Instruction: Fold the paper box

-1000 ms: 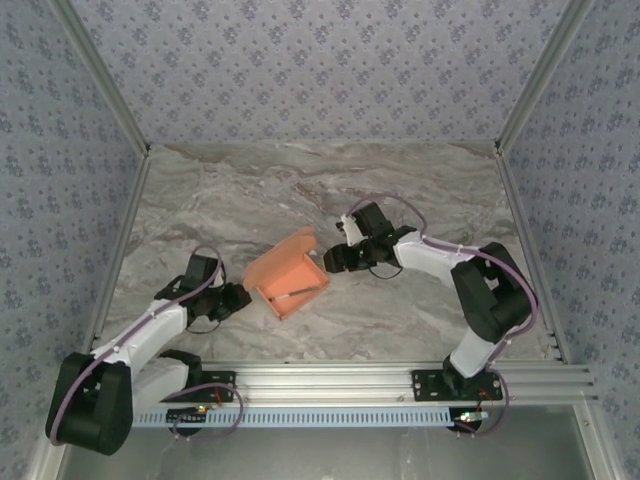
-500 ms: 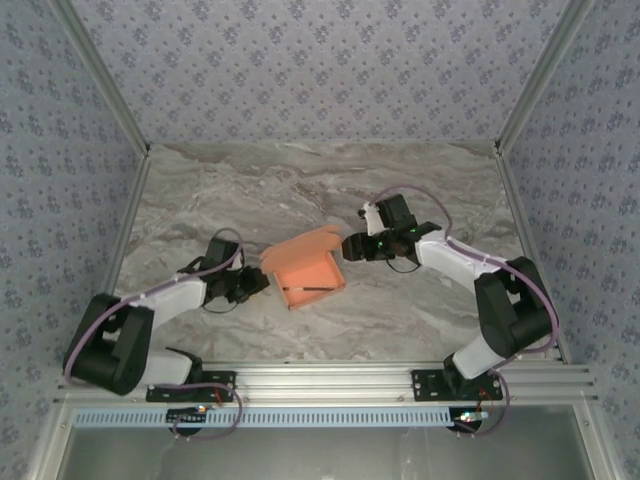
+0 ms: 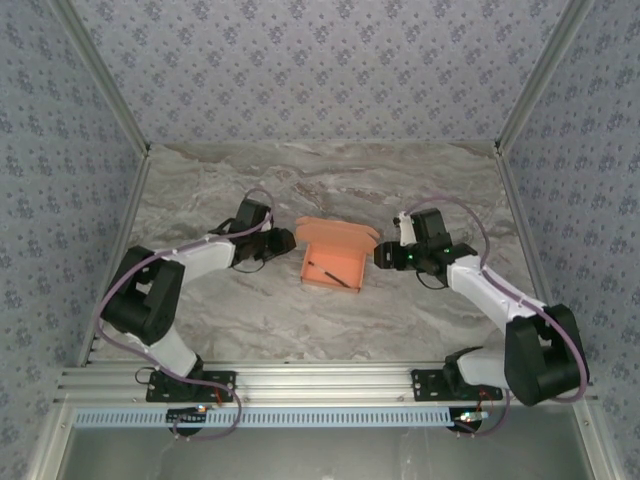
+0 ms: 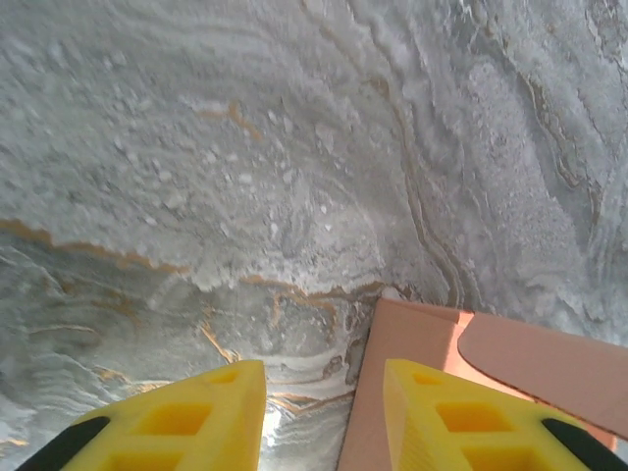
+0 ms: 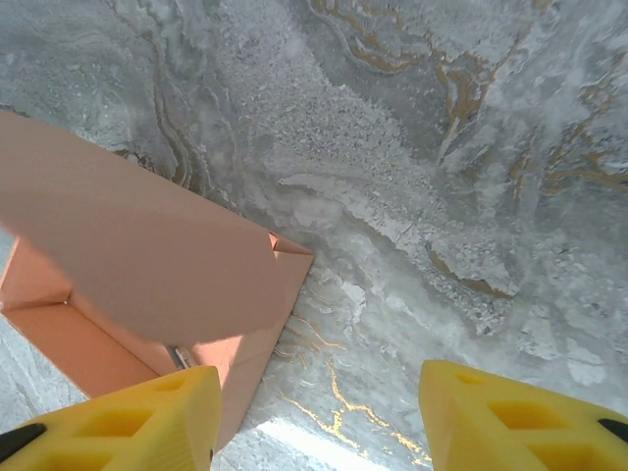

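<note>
Top external: salmon-orange paper box (image 3: pixel 335 255), partly folded, open-topped.

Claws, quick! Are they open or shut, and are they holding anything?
Left claw: open, holding nothing; the paper box is just beside one finger.
Right claw: open, holding nothing.

Box (image 3: pixel 334 262): salmon-orange thin card, half folded into a shallow open tray, side walls up, wide flap rising off its far edge and leaning over the tray. Sits base-down on the marble worktop (image 3: pixel 250 320), about mid-width. A thin dark pen lies slantwise across the tray floor.
</note>
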Motion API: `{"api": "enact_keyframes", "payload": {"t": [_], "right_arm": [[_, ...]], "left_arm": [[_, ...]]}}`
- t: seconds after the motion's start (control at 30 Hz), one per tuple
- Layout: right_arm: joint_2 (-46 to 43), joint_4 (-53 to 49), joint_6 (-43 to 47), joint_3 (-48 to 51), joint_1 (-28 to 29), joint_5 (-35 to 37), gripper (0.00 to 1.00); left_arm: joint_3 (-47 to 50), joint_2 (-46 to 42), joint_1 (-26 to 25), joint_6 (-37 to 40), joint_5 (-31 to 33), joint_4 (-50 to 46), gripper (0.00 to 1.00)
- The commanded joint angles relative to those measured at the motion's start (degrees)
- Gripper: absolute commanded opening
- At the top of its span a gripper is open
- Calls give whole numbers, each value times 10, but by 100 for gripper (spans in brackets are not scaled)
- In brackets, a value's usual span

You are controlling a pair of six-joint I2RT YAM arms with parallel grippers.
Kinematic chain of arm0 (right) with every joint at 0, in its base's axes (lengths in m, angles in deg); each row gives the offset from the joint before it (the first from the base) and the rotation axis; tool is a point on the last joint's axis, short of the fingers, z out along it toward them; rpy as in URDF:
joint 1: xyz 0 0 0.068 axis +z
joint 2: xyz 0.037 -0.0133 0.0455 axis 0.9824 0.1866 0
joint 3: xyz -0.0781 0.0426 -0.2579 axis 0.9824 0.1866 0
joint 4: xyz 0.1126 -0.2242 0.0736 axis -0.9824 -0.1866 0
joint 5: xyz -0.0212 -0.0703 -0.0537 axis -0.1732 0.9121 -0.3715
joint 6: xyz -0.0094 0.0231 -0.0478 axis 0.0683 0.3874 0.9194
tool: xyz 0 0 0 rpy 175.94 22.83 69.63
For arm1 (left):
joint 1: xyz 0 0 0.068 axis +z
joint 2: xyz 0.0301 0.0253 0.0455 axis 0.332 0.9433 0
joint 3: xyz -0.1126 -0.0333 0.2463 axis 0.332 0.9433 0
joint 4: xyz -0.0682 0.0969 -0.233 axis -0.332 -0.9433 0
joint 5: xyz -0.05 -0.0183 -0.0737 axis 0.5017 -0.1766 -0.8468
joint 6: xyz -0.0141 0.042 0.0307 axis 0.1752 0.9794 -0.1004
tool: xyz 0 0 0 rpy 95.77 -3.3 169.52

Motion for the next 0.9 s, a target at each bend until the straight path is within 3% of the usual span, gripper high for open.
{"api": "enact_keyframes", "payload": {"t": [0.0,0.17,0.4,0.87], "right_arm": [[-28,18,40,19,0,8,58],[-27,83,64,27,6,-14,56],[12,130,94,2,30,-10,48],[46,141,111,-19,48,18,21]], "left_arm": [[0,-40,5,68,52,-54,40],[32,-117,20,152,74,-65,46],[76,-175,23,262,-5,38,58],[85,-162,-10,429,-70,125,68]]}}
